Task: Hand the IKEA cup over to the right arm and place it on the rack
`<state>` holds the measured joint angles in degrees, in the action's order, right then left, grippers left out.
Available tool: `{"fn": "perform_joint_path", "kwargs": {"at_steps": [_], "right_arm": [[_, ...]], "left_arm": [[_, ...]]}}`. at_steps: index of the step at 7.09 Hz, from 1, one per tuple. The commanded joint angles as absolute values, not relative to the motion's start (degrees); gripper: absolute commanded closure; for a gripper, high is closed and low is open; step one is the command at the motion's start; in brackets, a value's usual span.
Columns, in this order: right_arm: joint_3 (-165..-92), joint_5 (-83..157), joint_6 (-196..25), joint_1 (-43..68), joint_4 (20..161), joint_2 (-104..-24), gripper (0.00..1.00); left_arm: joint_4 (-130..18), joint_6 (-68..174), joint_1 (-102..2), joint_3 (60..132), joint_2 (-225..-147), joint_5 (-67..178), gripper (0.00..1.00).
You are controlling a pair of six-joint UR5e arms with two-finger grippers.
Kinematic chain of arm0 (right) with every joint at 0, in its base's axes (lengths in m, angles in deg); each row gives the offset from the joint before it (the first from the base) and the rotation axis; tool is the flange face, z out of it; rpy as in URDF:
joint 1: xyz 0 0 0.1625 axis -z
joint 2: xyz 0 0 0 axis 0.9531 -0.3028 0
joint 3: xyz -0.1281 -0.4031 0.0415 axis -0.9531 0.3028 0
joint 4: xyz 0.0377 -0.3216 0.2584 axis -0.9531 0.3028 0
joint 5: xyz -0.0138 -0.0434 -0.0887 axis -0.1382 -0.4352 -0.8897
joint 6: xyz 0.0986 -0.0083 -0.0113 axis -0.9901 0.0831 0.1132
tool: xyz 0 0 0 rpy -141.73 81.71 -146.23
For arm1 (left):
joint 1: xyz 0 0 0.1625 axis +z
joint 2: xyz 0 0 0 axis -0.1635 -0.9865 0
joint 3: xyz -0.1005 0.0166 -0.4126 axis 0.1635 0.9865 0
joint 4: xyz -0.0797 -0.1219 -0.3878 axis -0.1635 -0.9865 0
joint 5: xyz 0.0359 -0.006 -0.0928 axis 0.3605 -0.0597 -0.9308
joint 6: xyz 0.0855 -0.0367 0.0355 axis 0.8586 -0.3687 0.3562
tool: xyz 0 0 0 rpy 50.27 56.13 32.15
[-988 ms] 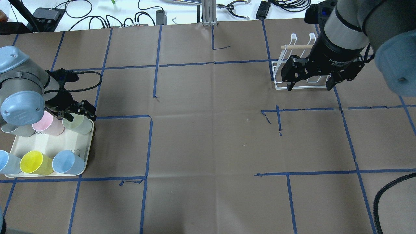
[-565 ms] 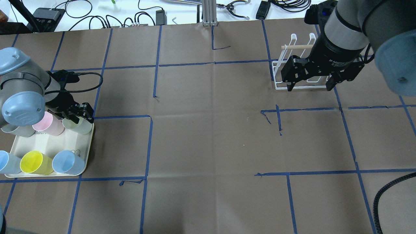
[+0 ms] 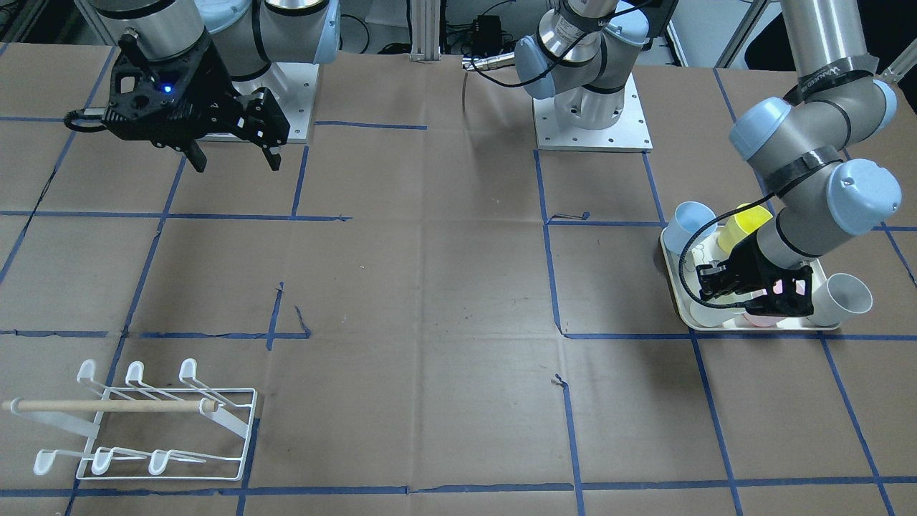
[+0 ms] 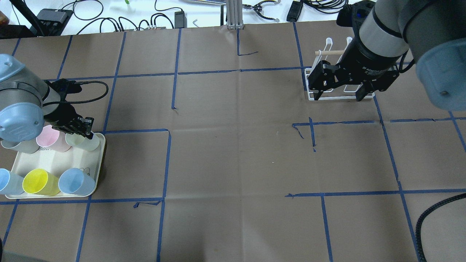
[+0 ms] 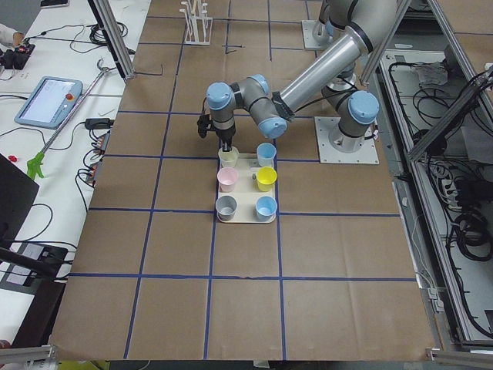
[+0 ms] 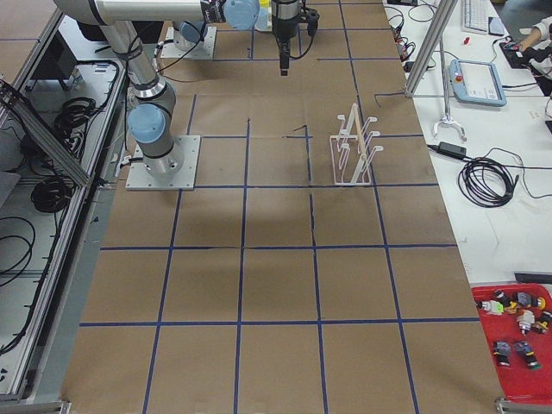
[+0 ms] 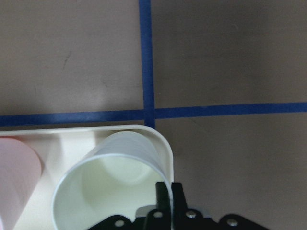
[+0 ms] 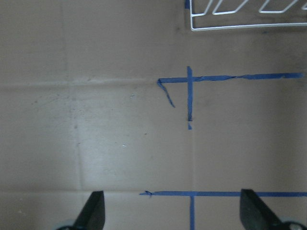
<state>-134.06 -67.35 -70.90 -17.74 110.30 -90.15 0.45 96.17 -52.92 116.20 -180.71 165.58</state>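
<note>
A pale green IKEA cup (image 4: 86,143) (image 7: 112,182) stands upright in the far right corner of the cream tray (image 4: 54,160). My left gripper (image 4: 86,131) (image 7: 167,188) comes down on it, and its two fingers are pinched together over the cup's rim. High above the table near the white wire rack (image 4: 314,95) (image 3: 165,423), my right gripper (image 4: 338,95) (image 8: 175,215) is open and holds nothing. The rack stands bare, with its wooden rod (image 3: 100,405) across it.
On the tray also stand a pink cup (image 4: 51,138), a grey cup (image 4: 22,145), a yellow cup (image 4: 38,182) and two blue cups (image 4: 74,181). Blue tape lines grid the brown paper. Cables and tools lie along the far edge.
The left gripper has slid a little to the left and closed from a wide spread to a pinch on the green cup's rim. The right arm has shifted slightly left, still open.
</note>
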Motion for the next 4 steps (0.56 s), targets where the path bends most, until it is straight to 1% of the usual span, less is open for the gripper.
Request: {"fn": "perform_joint_path", "kwargs": {"at_steps": [1, 2, 4], "right_arm": [[-141.47, -56.95, -79.11, -17.71, 126.10, -90.72, 0.00], [-143.77, -56.84, -87.45, -17.71, 131.23, -90.81, 0.00], [-145.28, -56.66, -105.44, -17.71, 133.92, -90.90, 0.00]], "left_arm": [[0.02, 95.14, -52.81, 114.95, -178.28, 165.43, 1.00], [-2.16, 94.26, -53.51, 112.77, -176.00, 165.08, 1.00], [-9.35, 89.36, -57.97, 105.58, -173.27, 164.72, 1.00]]}}
